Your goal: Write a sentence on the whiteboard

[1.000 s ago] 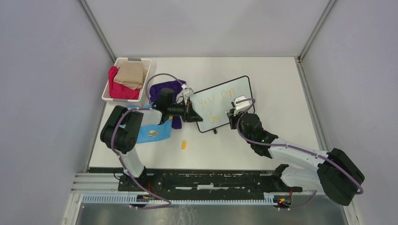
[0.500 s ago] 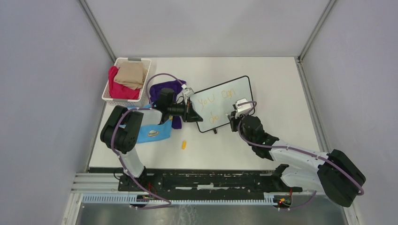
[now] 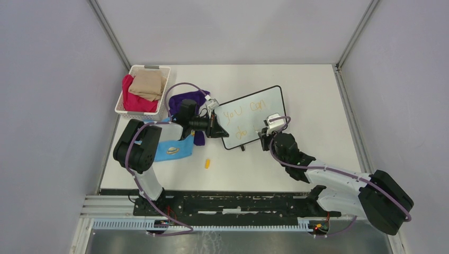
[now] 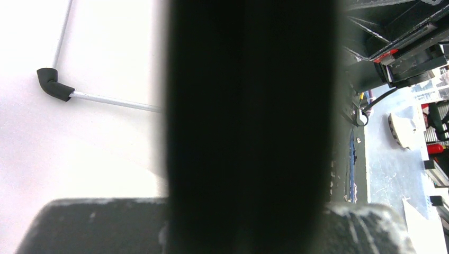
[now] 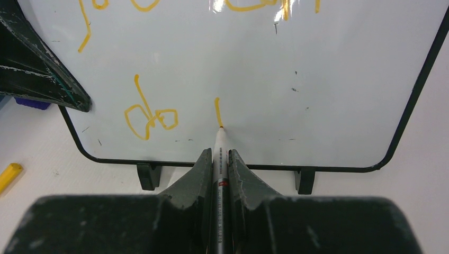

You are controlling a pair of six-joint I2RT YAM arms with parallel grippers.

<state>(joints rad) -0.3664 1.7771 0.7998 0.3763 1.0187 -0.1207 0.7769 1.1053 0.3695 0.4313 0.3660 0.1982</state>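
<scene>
The whiteboard (image 3: pixel 259 106) stands tilted on the table on two small black feet, with its black frame (image 5: pixel 418 90) showing. The sentence (image 3: pixel 241 114) in yellow-orange reads "you can" above "do" (image 5: pixel 151 117), with a short upright stroke (image 5: pixel 217 110) to the right. My right gripper (image 5: pixel 220 153) (image 3: pixel 264 138) is shut on a white marker (image 5: pixel 221 138), whose tip touches the board at the stroke's lower end. My left gripper (image 3: pixel 217 128) is clamped on the board's left edge, and one of its fingers (image 5: pixel 42 69) shows there. A dark blurred band fills the left wrist view.
A yellow marker cap (image 3: pixel 207 163) (image 5: pixel 9 175) lies on the table in front of the board. A white basket (image 3: pixel 123 100) with red and tan cloth stands at the back left. Purple cloth (image 3: pixel 186 99) and blue cloth (image 3: pixel 172 150) lie beside the left arm.
My right gripper has drawn the marker toward the board's near edge, leaving a short upright stroke after "do". The left arm and the board have not moved.
</scene>
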